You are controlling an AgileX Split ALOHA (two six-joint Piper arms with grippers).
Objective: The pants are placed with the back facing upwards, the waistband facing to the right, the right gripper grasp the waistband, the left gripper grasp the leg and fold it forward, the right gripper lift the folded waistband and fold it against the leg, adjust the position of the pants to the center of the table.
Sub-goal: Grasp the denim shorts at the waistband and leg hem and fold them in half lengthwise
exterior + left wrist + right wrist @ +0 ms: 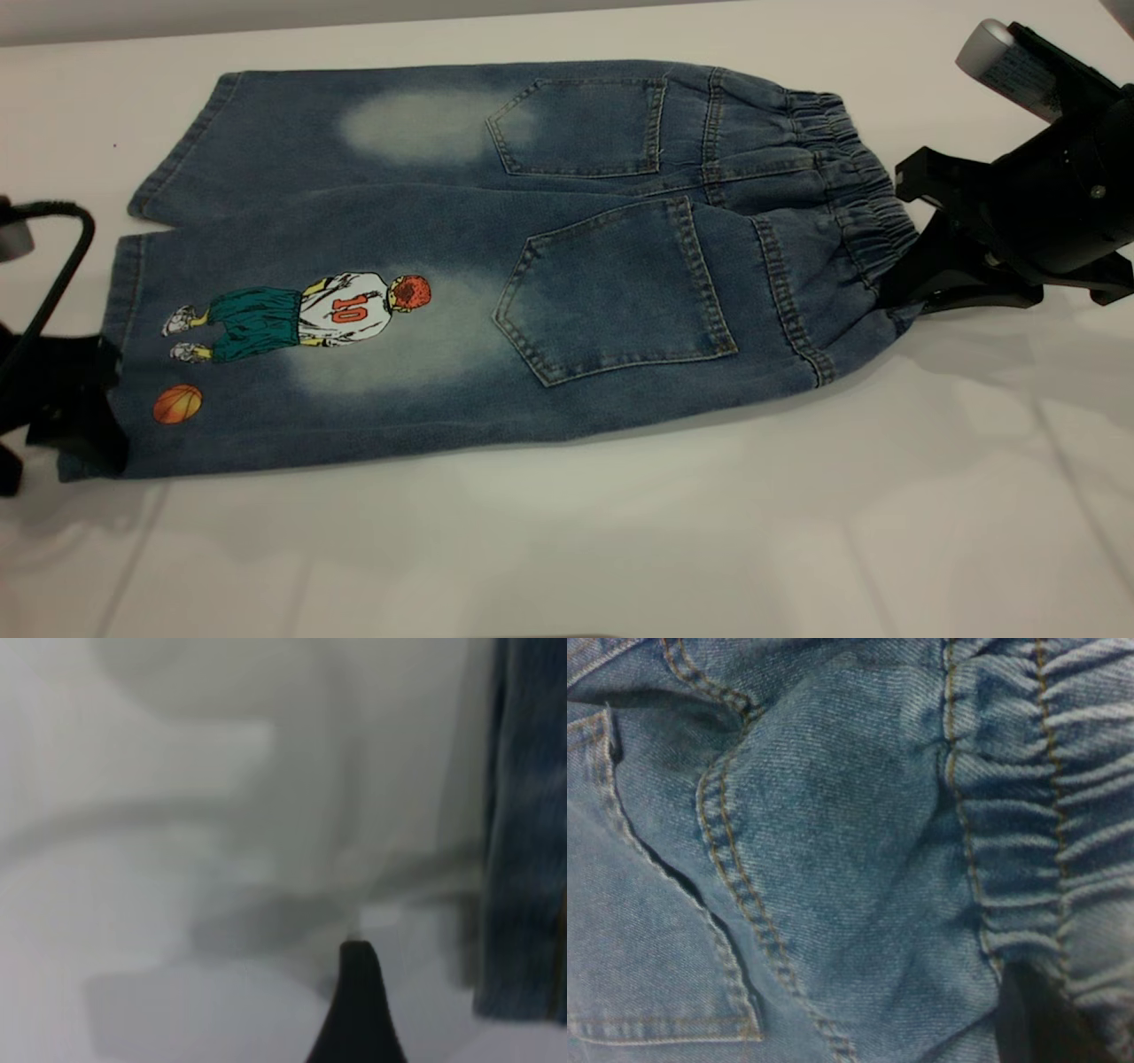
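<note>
A black fingertip [356, 1005] over the white tabletop [177, 771], with blue pants [527, 833] at the side.

The picture is blurry. One dark, pointed fingertip of the left pincer pokes up from the edge of the picture, and only this one tip shows. The tabletop is pale and plain, with soft grey shadows lying across it. A strip of blue denim runs along one side of the picture, and it ends in a hem near the fingertip's side. The fingertip and the denim are apart, with bare tabletop between them. A faint line of yellow stitching shows at the very edge of the denim.
</note>
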